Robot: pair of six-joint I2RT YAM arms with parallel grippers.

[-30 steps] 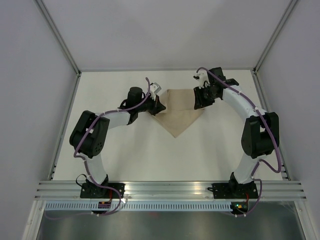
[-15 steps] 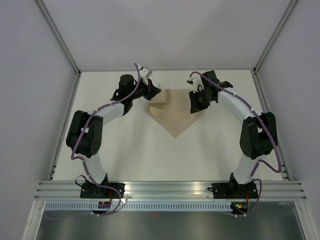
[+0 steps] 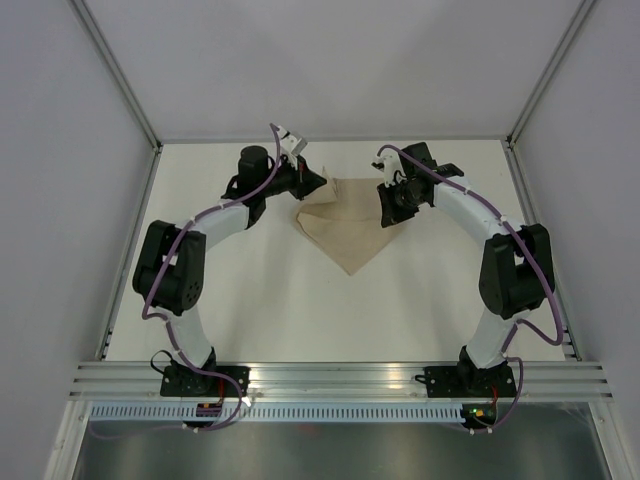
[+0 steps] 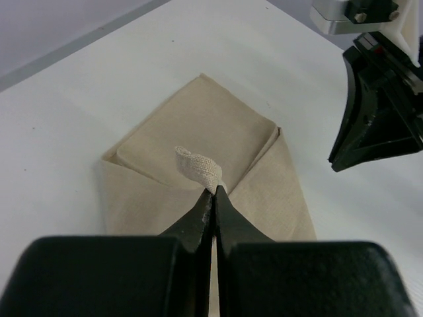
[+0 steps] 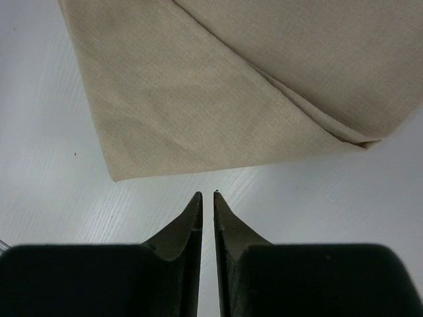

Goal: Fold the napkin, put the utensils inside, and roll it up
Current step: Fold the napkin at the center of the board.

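Note:
The beige napkin lies folded into a downward-pointing triangle on the white table, between the two arms. My left gripper is shut on a small pinch of the napkin's upper left corner; in the left wrist view the cloth bunches up at the gripper. My right gripper hovers at the napkin's right corner. Its jaws stand only a thin slit apart with nothing between them, and the gripper is just short of the cloth edge. There are no utensils on the table.
The table's back wall edge runs close behind both grippers. From the left wrist, the right gripper's dark fingers hang just right of the napkin. Metal rails border the near side by the arm bases.
My left gripper has carried the pinched napkin corner up and toward the back, pulling the left side of the cloth. The right gripper's jaws have narrowed and shifted slightly left.

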